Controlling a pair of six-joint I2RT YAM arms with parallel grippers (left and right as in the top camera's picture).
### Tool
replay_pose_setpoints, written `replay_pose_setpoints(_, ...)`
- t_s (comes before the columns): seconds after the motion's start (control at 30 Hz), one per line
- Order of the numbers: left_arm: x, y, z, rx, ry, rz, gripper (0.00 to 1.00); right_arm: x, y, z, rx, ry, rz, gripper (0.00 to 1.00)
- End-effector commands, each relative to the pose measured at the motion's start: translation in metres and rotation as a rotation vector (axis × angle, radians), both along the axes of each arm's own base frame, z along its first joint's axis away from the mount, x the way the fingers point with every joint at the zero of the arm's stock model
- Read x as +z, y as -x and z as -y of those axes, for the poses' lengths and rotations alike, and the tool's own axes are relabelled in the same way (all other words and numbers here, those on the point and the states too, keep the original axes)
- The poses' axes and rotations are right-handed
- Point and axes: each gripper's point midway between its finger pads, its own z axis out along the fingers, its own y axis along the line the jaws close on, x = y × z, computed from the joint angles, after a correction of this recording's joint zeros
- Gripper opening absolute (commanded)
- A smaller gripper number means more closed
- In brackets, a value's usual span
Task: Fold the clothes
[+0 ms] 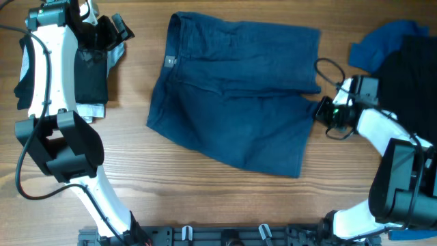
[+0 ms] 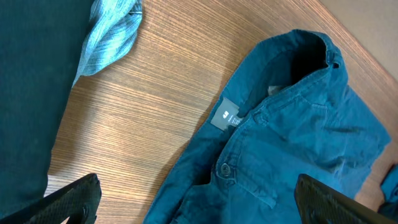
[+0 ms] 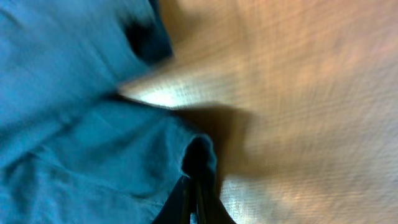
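The dark blue shorts (image 1: 235, 96) are lying spread out in the middle of the wooden table (image 1: 205, 198), with the waistband pointing to 9 o'clock and the leg openings pointing to 3 o'clock. A small grey label (image 1: 170, 62) is showing on the waistband.

The right gripper (image 1: 321, 109) is sitting at the 3 o'clock edge of the shorts. Its fingers are pressed together and, as far as the blurred right wrist view shows, they are pinching the hem there, which is standing up a little from the wood.

The left gripper (image 1: 113, 31) is hanging at about 10 o'clock, apart from the shorts, with its fingers (image 2: 68, 202) spread wide and nothing between them. Below it a black garment (image 1: 89, 75) is lying on a pale grey-white cloth (image 1: 92, 109).

At 2 o'clock a bright blue garment (image 1: 382, 44) is lying beside another black piece (image 1: 410, 68).
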Motion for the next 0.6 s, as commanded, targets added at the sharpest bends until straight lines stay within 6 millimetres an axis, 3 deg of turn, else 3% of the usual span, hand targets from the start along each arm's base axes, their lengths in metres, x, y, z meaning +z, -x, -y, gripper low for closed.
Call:
replay_pose_setpoints(0.0, -0.006, -0.001, 0.0, -0.003, -0.001, -0.013, 1.0, 0.038, -0.04, 0.016, 0.067, 0.073, 0.128, 0.04)
replay_pose_setpoints(0.13, -0.006, -0.001, 0.0, -0.003, -0.001, -0.013, 1.0, 0.048, -0.055, 0.036, 0.032, 0.178, 0.173, 0.04)
replay_pose_setpoints(0.37, -0.006, -0.001, 0.001, -0.003, -0.001, -0.013, 1.0, 0.035, -0.075, 0.059, 0.02, 0.309, 0.211, 0.04)
replay_pose_setpoints(0.4, -0.006, -0.001, 0.001, -0.003, -0.001, -0.013, 1.0, 0.038, -0.078, 0.06, 0.019, 0.314, 0.227, 0.12)
replay_pose_setpoints(0.53, -0.006, -0.001, 0.001, -0.003, -0.001, -0.013, 1.0, 0.082, -0.087, 0.061, 0.007, 0.32, 0.299, 0.75)
replay_pose_setpoints(0.57, -0.006, -0.001, 0.001, -0.003, -0.001, -0.013, 1.0, 0.095, -0.087, 0.061, 0.002, 0.322, 0.313, 0.83)
